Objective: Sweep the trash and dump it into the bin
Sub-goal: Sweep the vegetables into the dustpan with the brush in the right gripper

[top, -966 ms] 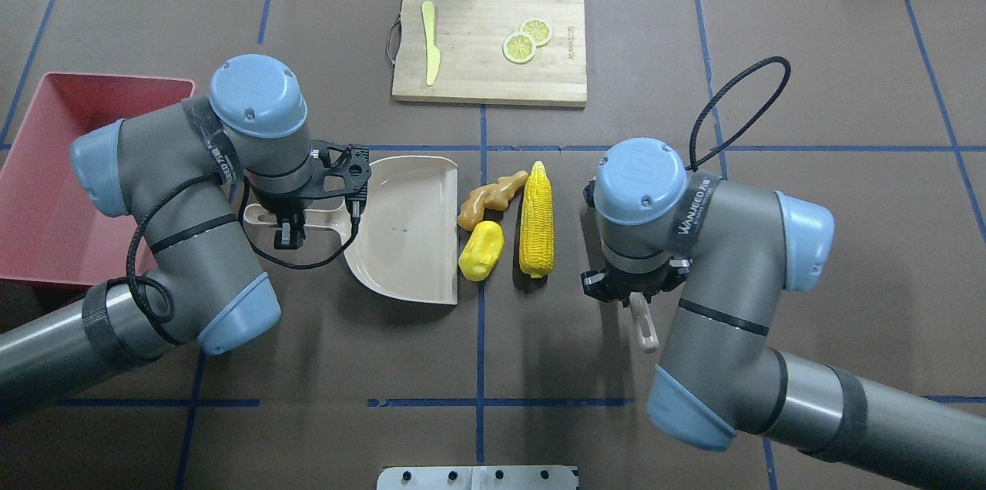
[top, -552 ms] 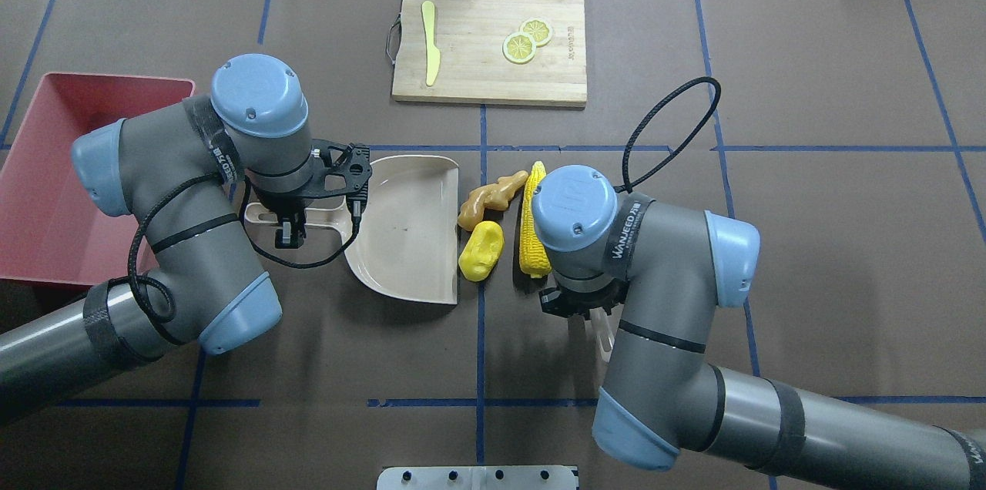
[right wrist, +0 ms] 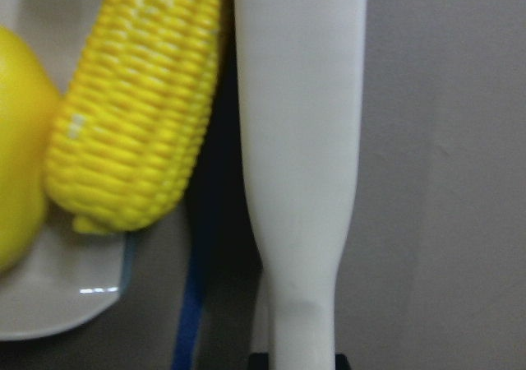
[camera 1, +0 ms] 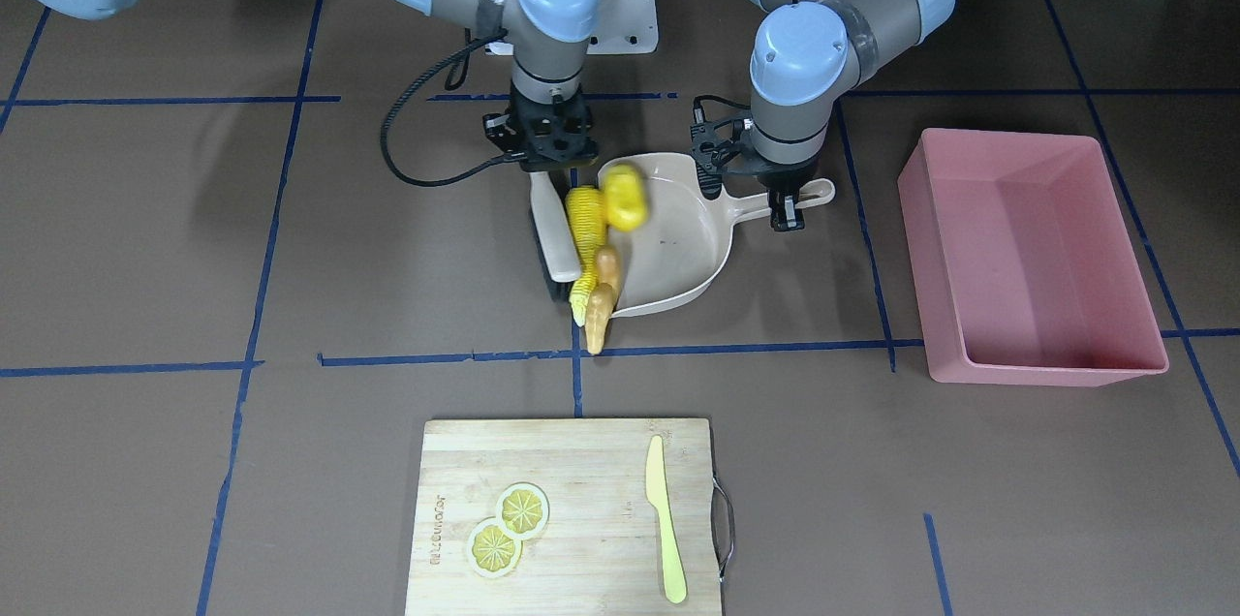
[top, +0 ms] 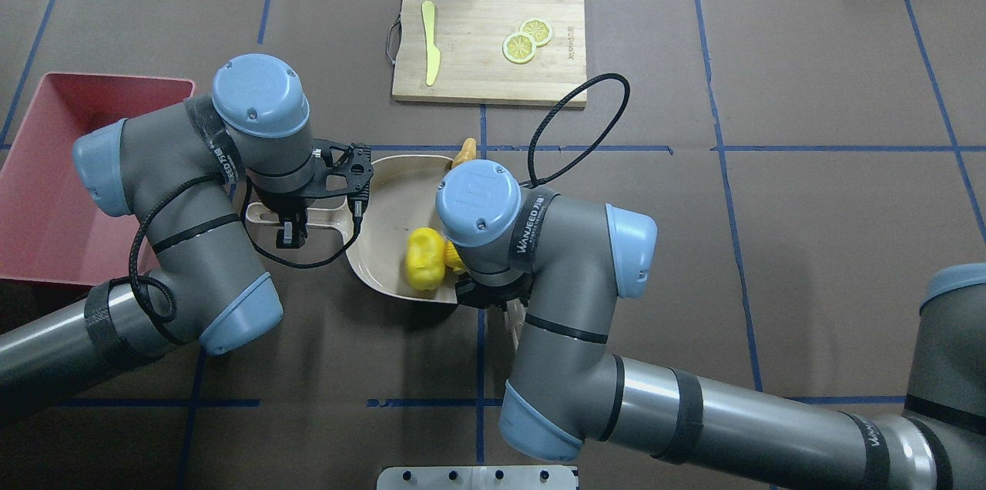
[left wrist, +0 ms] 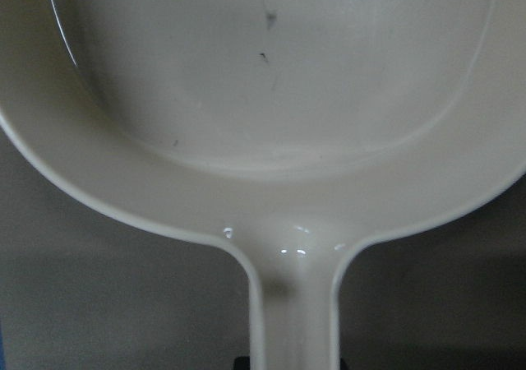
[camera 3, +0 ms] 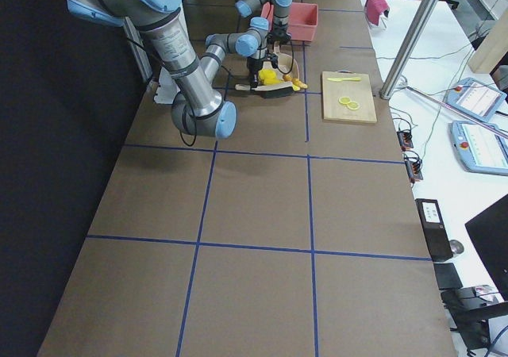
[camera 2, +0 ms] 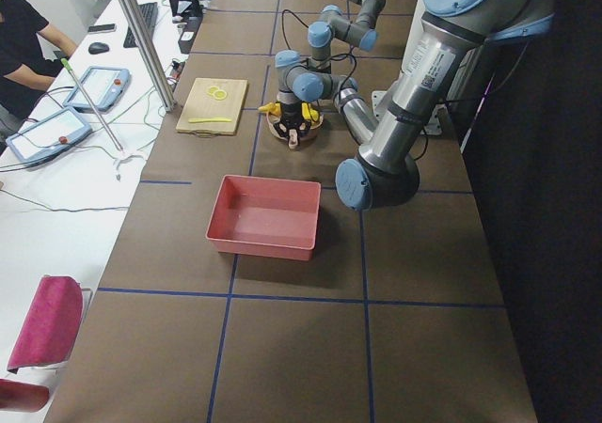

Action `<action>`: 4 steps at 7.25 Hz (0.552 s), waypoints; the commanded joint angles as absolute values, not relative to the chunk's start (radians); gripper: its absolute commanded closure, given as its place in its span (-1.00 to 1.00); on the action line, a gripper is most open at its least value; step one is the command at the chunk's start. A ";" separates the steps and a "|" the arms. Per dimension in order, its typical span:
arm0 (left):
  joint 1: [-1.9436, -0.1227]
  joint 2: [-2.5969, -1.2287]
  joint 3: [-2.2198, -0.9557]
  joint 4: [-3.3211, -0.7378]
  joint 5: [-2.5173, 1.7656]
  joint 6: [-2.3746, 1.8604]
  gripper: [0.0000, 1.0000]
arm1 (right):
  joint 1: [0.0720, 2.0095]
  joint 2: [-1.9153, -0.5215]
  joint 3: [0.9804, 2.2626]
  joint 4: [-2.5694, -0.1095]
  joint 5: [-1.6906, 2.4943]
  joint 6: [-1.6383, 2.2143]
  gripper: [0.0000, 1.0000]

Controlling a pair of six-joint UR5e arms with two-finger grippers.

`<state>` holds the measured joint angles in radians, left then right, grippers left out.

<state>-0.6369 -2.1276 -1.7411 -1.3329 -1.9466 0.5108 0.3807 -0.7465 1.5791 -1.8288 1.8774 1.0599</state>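
A beige dustpan (camera 1: 683, 243) lies mid-table, and my left gripper (camera 1: 787, 207) is shut on its handle (left wrist: 292, 304). The right gripper (camera 1: 552, 161) is shut on a beige brush (camera 1: 554, 233), whose handle (right wrist: 300, 140) fills the right wrist view. The brush presses the trash against the pan's open edge. The yellow lump (top: 425, 268) sits inside the pan. The corn cob (camera 1: 584, 224) lies along the pan's lip beside the brush. The ginger root (camera 1: 601, 301) rests at the lip's far corner, its tip (top: 464, 152) sticking out past it. The pink bin (camera 1: 1027, 258) stands beyond the left arm.
A wooden cutting board (top: 489, 82) with two lemon slices (top: 527, 40) and a pale knife (top: 430, 51) lies at the table's far side. The right arm's elbow and forearm (top: 585, 367) cover the table's near middle. A metal plate (top: 477, 478) sits at the near edge.
My right arm has swept the brush leftward, pushing the corn, lump and ginger to the dustpan. The lump now lies inside the pan. The left arm and dustpan have stayed put.
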 commanded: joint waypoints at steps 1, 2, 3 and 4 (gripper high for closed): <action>-0.637 -2.129 -1.741 -1.332 -1.947 0.509 0.96 | 0.367 -0.686 1.539 -1.816 1.878 1.074 1.00; -0.637 -2.129 -1.741 -1.333 -1.947 0.509 0.95 | 0.362 -0.672 1.539 -1.816 1.878 1.081 1.00; -0.637 -2.129 -1.741 -1.332 -1.947 0.508 0.95 | 0.356 -0.667 1.540 -1.816 1.878 1.095 1.00; -0.637 -2.129 -1.740 -1.331 -1.947 0.508 0.95 | 0.350 -0.664 1.537 -1.816 1.876 1.100 1.00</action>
